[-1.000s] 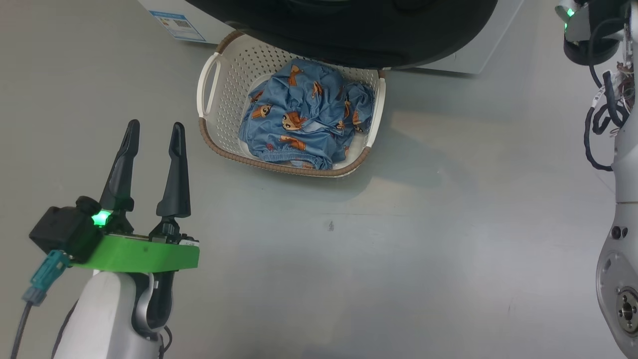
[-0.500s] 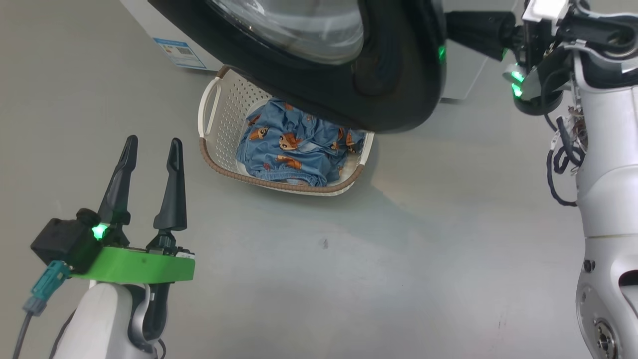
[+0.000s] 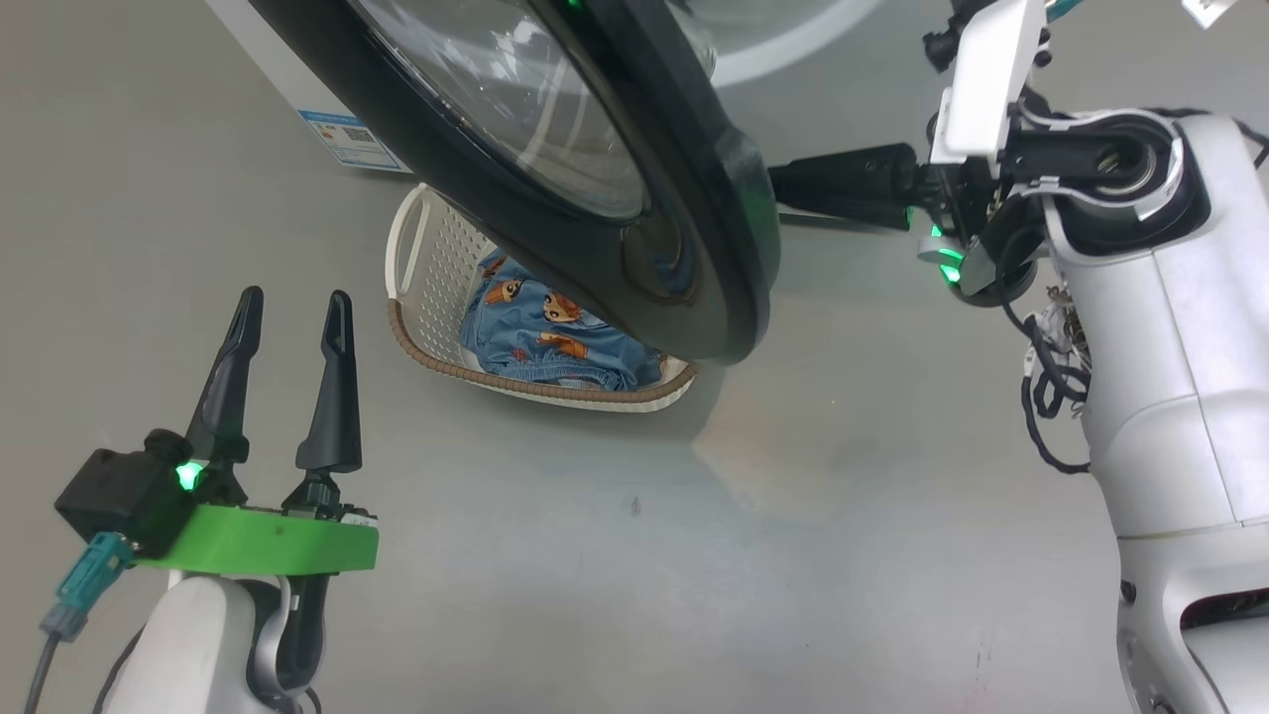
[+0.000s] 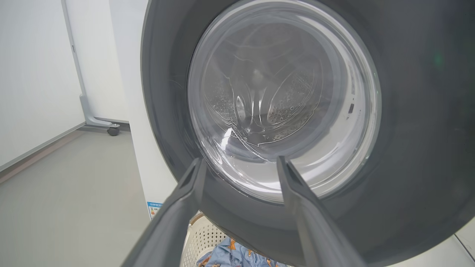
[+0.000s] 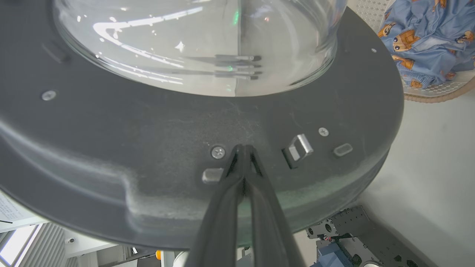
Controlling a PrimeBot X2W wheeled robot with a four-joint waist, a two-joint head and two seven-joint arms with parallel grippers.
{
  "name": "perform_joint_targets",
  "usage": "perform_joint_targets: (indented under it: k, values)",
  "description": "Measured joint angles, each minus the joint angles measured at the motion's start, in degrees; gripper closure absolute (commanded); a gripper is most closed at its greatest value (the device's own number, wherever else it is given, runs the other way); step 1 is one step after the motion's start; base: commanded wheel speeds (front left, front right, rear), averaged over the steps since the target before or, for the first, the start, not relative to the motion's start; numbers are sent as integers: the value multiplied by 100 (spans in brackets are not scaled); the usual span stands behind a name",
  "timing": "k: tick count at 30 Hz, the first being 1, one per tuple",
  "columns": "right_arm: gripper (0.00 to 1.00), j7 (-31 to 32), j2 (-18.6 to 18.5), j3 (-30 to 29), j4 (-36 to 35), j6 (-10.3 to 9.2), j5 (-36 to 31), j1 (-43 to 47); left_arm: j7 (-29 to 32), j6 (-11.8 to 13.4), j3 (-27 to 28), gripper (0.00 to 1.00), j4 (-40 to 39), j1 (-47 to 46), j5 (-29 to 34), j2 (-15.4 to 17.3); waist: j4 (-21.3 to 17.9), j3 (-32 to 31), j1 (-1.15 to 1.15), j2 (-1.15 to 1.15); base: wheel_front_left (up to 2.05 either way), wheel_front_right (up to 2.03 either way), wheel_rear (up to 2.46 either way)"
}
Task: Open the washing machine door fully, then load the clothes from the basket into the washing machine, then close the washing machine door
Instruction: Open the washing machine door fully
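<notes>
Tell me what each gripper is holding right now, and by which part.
Nothing is gripped. The left gripper is open and empty. The right gripper is shut, its tips against the inner rim of the door, seemingly pushing it.
</notes>
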Motion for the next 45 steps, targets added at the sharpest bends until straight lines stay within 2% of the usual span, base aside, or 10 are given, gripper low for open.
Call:
perform_joint_targets:
  k: [3,12,28,36,45]
  values:
    - [100,7,0,136,-55,-1,112,127,0,0,-5,0,-12,1,26,1,-8,-25,0,0,0,0,0]
    - [100,-166,-2,926,-315,-1,1107,638,0,0,-79,0,-19,2,26,-3,36,-75,0,0,0,0,0]
    - [100,-1105,-37,2041,-615,-1,2242,1014,0,0,-144,0,13,23,26,-35,224,-178,0,0,0,0,0]
    - [100,-1538,-29,2570,-660,8,2541,1072,0,0,-141,0,60,95,26,-40,302,-262,0,0,0,0,0]
    - [100,-1973,-20,2707,-535,214,2776,1146,0,0,49,0,189,236,34,-25,257,-455,0,0,0,0,0]
